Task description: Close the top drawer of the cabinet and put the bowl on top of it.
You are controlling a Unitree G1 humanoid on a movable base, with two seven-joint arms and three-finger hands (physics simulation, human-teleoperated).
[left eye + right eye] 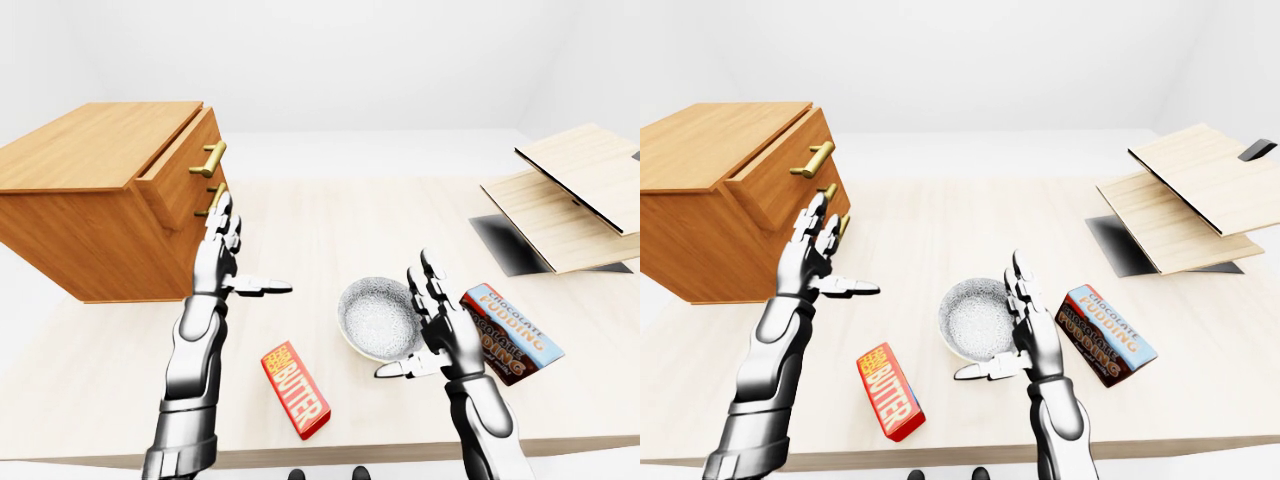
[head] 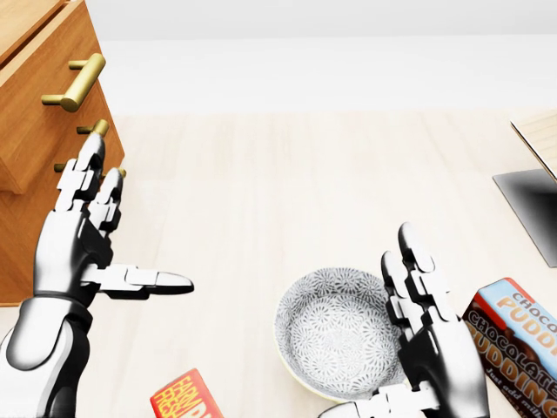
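The wooden cabinet stands at the left of the table, its top drawer pulled out a little, with a brass handle. My left hand is open, fingers up and thumb out, just right of the lower drawer front, touching nothing. A patterned grey bowl rests upright on the table near the bottom centre. My right hand is open beside the bowl's right rim, thumb under its near edge, not closed on it.
A red butter box lies on the table below the left hand. A chocolate pudding box lies right of the right hand. Tilted wooden boards and a dark panel sit at the right. The table's near edge runs along the bottom.
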